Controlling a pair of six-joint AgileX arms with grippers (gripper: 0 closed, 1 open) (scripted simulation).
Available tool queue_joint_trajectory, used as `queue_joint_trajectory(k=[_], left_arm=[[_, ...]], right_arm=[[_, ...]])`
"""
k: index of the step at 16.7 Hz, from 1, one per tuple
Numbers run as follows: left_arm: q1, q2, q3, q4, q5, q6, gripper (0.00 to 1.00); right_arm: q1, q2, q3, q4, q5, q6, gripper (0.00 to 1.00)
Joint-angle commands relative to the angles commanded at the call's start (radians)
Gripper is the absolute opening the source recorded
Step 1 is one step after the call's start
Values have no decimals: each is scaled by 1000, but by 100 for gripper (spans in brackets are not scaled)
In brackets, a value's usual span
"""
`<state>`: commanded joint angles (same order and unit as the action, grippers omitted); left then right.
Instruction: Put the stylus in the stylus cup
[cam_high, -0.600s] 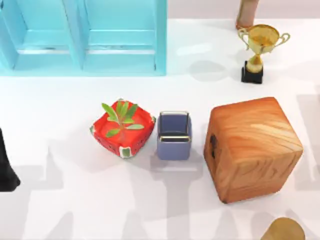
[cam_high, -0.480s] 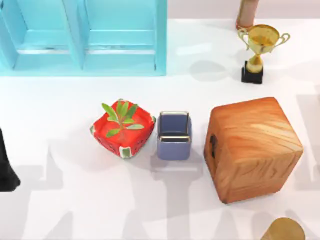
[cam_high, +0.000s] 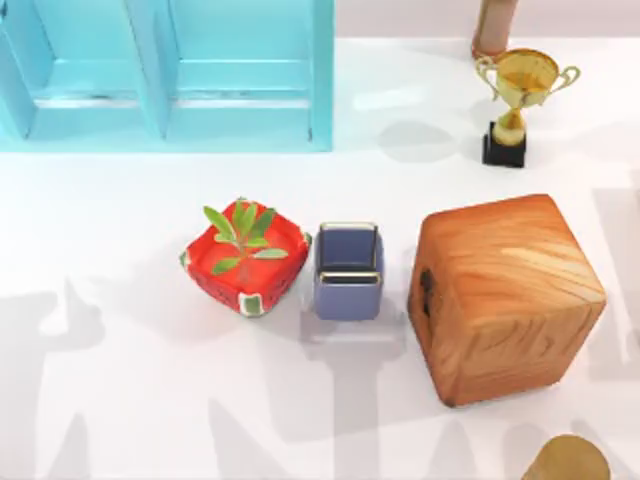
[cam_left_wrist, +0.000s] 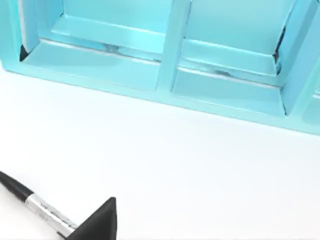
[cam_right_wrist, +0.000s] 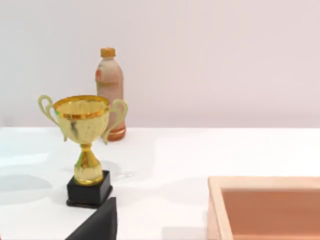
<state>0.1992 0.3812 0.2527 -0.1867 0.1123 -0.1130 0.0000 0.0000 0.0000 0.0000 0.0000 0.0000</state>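
The stylus is a thin black rod with a silver band. My left gripper holds it slantwise above the white table in the left wrist view, and its near end runs behind the black tip of my left gripper. The stylus cup, small, square and periwinkle blue with a shiny rim, stands in the middle of the table between the red pot and the wooden block. My right gripper shows as a black tip near the trophy at the back right.
A red watermelon-patterned pot with a green plant stands left of the cup, and a big wooden block stands to its right. A light blue shelf unit fills the back left. A gold trophy and a bottle stand at the back right.
The black arm at the top view's left edge has moved out of that view, and the shadows on the left side of the table have shifted. The objects on the table have not moved.
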Motion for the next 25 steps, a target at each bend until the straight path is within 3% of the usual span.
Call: queue_joint_trajectory(k=[9,13,17,25], left_arm=[[334,960,498,-281,250,-248,100],[439,1244,678,-368,354,-335,100],[475,1362,763,-404,414,-370,100],[469,1355,764,-411,413,-377,100]], right_arm=[[0,0,0,0,0,0,100],[0,0,0,0,0,0,100],[0,0,0,0,0,0,100],[0,0,0,0,0,0,100]])
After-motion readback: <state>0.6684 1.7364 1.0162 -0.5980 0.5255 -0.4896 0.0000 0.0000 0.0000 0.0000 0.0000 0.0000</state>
